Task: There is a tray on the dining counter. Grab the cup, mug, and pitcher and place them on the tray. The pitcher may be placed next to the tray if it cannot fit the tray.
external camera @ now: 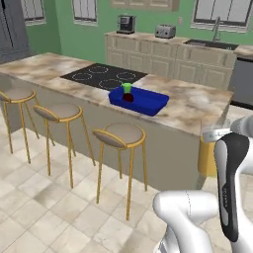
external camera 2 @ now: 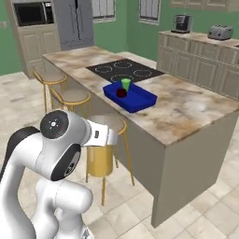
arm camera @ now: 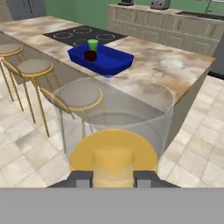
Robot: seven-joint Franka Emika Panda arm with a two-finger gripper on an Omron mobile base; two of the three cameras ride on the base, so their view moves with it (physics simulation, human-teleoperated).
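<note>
Gripping the pitcher (arm camera: 114, 144), my gripper (arm camera: 113, 178) had its dark fingers clamped on the clear, yellow-bottomed cylinder, off the dining counter (arm camera: 166, 65). Beyond, the glossy blue tray (arm camera: 114, 63) held the green cup (arm camera: 92, 44) and maroon mug (arm camera: 90, 55) on marbled stone.

Counter (external camera: 192, 106) right of tray (external camera: 148, 104) bare — stools (external camera: 118, 134) line its near side

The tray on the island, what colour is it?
Bright blue; the tray shows best in the right base view.

No legible text, labels or signs.
</note>
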